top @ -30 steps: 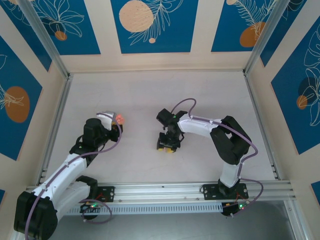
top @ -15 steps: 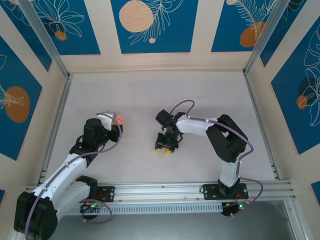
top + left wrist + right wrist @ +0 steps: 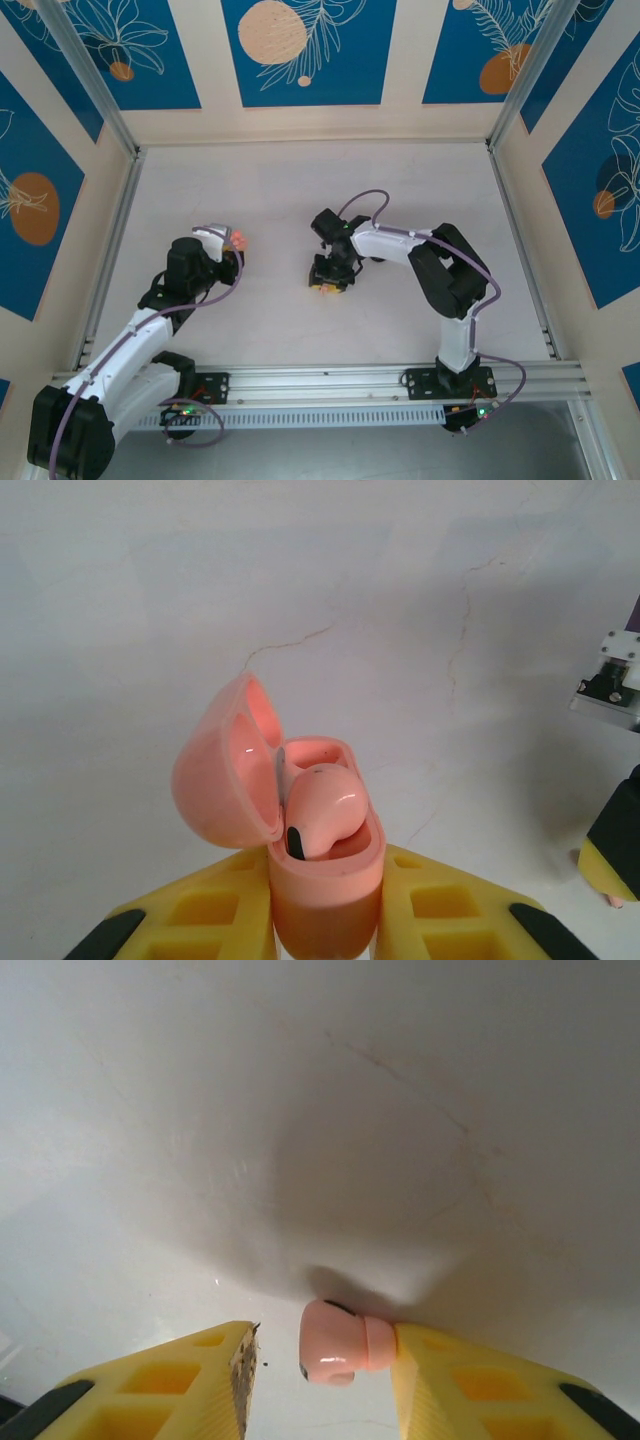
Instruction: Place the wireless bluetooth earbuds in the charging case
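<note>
From above, the left gripper (image 3: 233, 243) and right gripper (image 3: 325, 282) sit apart. Left wrist: jaws clenched on the upright pink charging case (image 3: 320, 900), one earbud (image 3: 325, 815) seated inside. Right wrist: jaws parted, a second earbud (image 3: 335, 1353) lying crosswise between them, narrow end touching one finger (image 3: 470, 1390).

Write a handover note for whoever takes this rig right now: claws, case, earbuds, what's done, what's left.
Claws: left claw shut on the open pink case, lid tipped back. Right claw open around the loose earbud, which touches one finger, with a gap at the other.
Done: first earbud sits in the pink case.
Left: grip the loose earbud, carry it over, seat it beside the first earbud.
</note>
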